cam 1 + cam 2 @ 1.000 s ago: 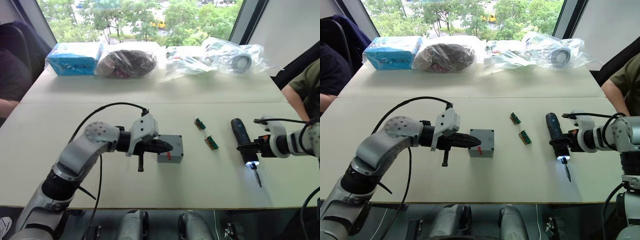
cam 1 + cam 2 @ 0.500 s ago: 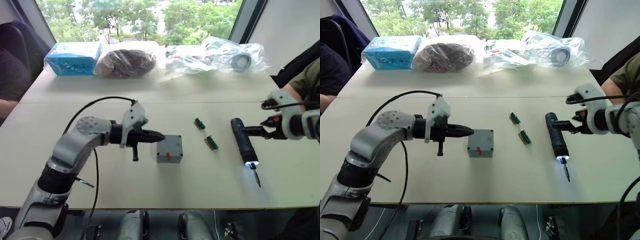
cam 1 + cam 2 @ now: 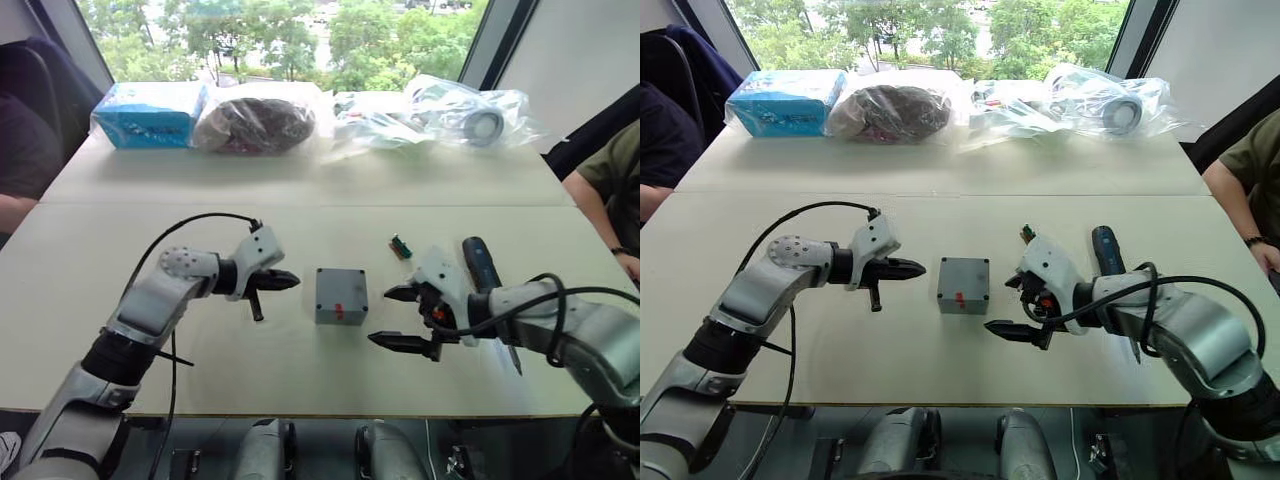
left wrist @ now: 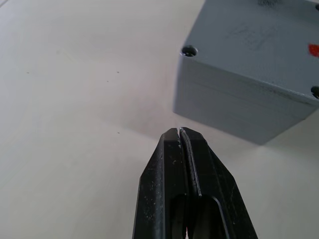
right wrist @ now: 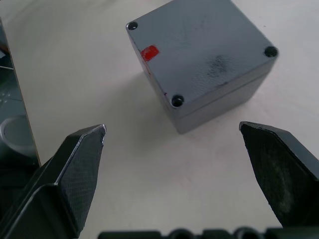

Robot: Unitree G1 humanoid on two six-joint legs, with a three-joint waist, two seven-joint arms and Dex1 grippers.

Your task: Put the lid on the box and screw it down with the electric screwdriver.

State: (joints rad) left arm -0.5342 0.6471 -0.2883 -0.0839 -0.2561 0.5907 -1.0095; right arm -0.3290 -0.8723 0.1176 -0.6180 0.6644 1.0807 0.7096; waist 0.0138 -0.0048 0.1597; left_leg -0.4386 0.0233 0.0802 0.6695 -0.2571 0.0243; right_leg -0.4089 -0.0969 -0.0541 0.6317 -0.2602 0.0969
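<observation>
The grey box [image 3: 341, 296] stands mid-table, with a small red mark [image 5: 150, 52] on its top face. The lid [image 5: 199, 45] sits on it, screw holes showing at its corners and a seam running round the side. My left gripper [image 3: 288, 281] is shut and empty, its tip a short way left of the box [image 4: 249, 74]. To the right of the box my right gripper [image 3: 392, 317] is wide open and holds nothing, its fingers [image 5: 79, 164] apart from the box. The black electric screwdriver [image 3: 480, 262] lies on the table behind my right arm, partly hidden.
A small green connector [image 3: 400, 245] lies just beyond my right gripper. Plastic bags [image 3: 460, 110] and a blue packet [image 3: 150, 115] line the table's far edge. A person's arm [image 3: 615, 190] is at the right edge, another person's [image 3: 20, 210] at the left.
My right gripper let go of the screwdriver and swung left to the box, now open. My left gripper pulled back leftward off the box, staying shut.
</observation>
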